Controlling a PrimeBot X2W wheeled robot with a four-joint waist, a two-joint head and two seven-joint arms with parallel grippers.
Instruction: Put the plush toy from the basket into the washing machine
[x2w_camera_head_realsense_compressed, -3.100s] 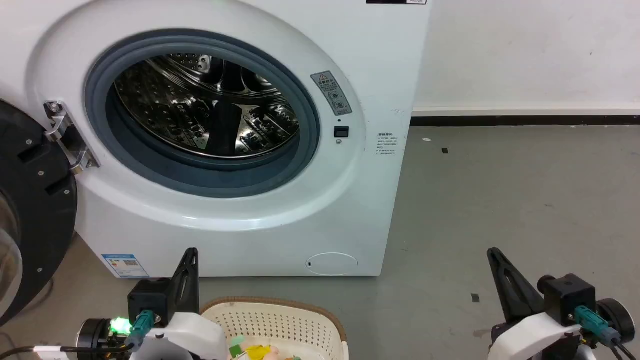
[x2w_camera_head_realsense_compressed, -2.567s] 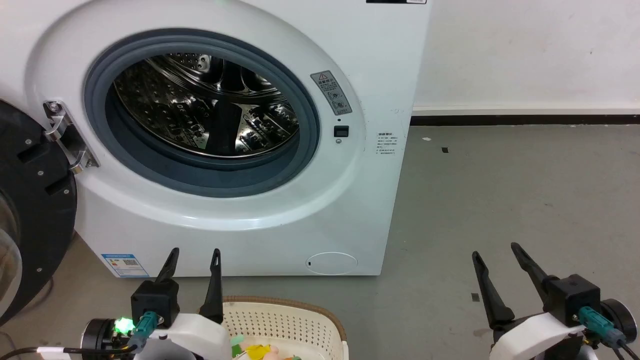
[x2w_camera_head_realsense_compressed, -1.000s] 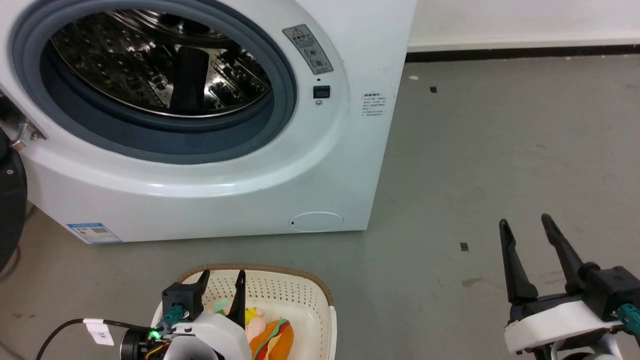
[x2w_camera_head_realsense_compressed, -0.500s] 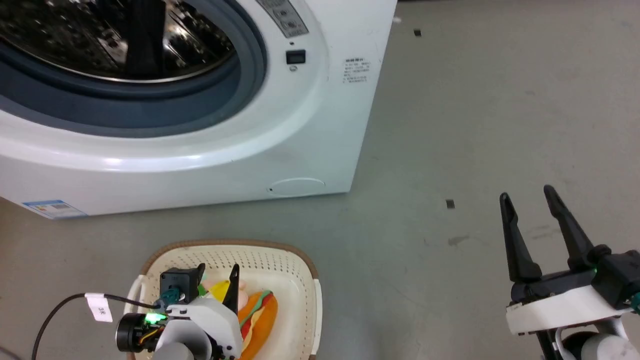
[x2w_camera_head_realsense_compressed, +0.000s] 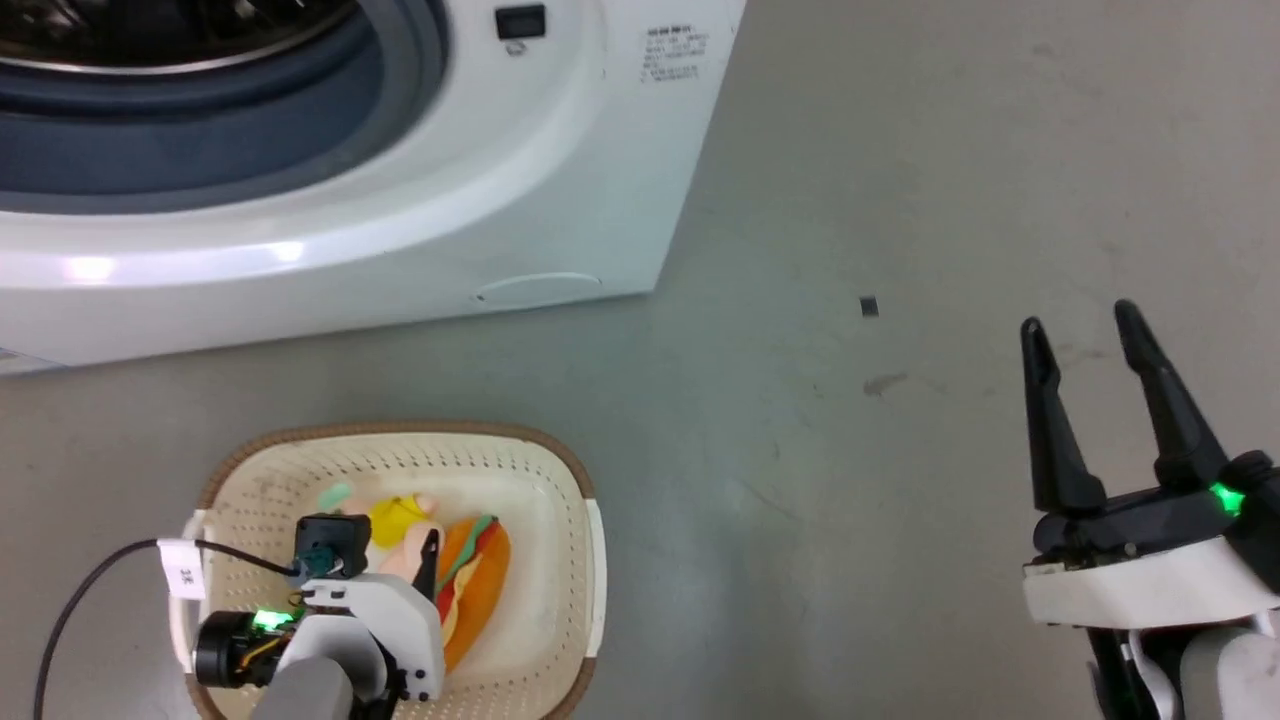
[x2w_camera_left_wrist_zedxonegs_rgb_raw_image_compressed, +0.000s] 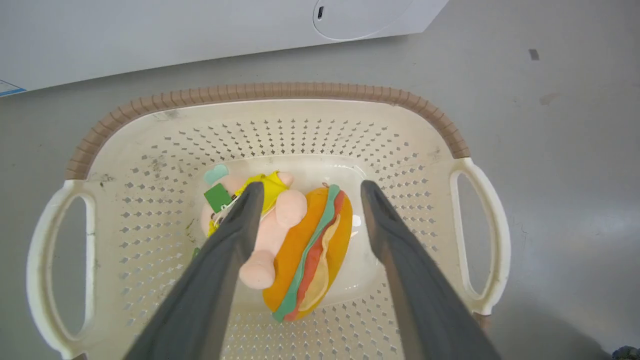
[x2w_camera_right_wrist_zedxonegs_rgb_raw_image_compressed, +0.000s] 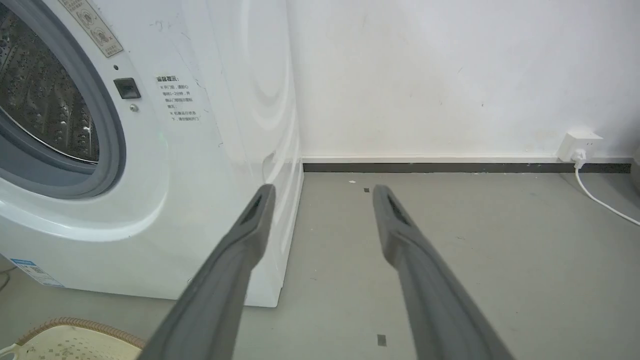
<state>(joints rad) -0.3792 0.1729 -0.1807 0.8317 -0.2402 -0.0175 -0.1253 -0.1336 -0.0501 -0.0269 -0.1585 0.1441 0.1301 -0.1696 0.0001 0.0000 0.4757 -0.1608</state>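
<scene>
Leftmost, 7 o'clock: left hand (x2w_camera_left_wrist_zedxonegs_rgb_raw_image_compressed: 311, 186), fingers wide apart, over basket (x2w_camera_head_realsense_compressed: 400, 432) containing hot dog plush toy (x2w_camera_left_wrist_zedxonegs_rgb_raw_image_compressed: 320, 240) and pink doll plush (x2w_camera_left_wrist_zedxonegs_rgb_raw_image_compressed: 287, 207). 11 o'clock: washing machine (x2w_camera_head_realsense_compressed: 500, 200). 4 o'clock: right hand (x2w_camera_head_realsense_compressed: 1078, 317), spread wide, empty, above floor (x2w_camera_head_realsense_compressed: 900, 150).

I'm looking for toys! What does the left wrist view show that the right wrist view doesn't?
Left wrist view's extras: the orange hot-dog-shaped plush toy and the pink plush doll in yellow, in the cream-white perforated plastic basket with a brown rim, the open left gripper over them. Right wrist view's extras: the shiny perforated steel drum, the white wall socket, the open right gripper. Both: that basket, the large white front-loading washing machine, the grey floor.
</scene>
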